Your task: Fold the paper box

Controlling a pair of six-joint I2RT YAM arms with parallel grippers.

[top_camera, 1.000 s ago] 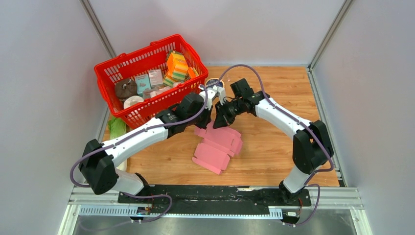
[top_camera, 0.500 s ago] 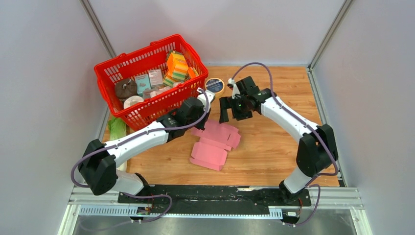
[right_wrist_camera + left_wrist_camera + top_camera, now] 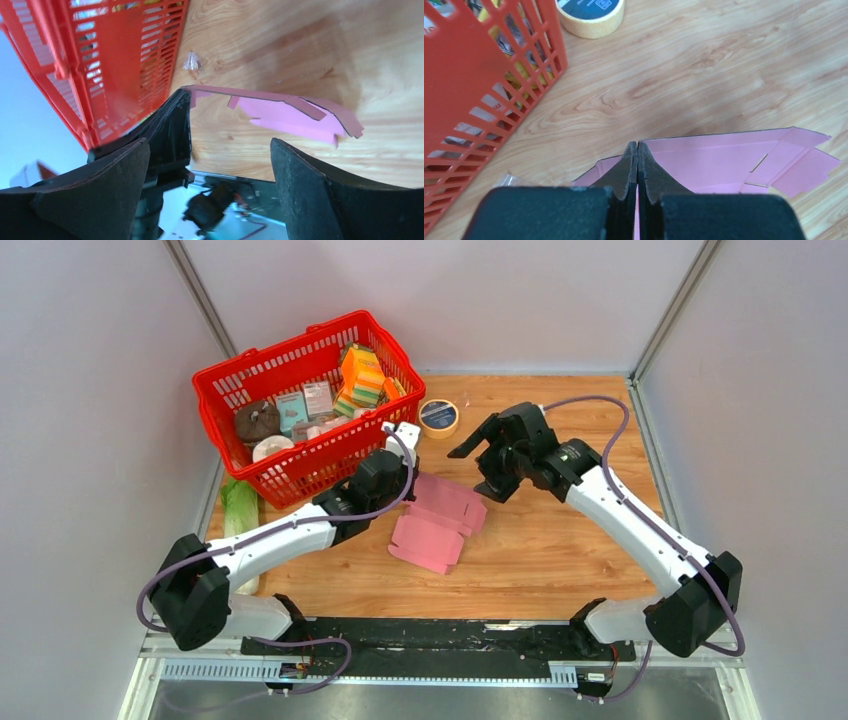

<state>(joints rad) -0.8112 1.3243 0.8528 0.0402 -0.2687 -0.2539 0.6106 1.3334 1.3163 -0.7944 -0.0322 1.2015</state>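
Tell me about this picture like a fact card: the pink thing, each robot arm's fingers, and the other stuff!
Pink thing: paper box, unfolded cut-out held above the table
Left fingers: shut, pinching its edge
Right fingers: open, holding nothing
Other stuff: red basket with packs inside, tape roll beside it

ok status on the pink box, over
Left gripper shut on paper box edge. Right gripper open, clear of it. Box not yet folded up. Red basket close by, nothing blocking.
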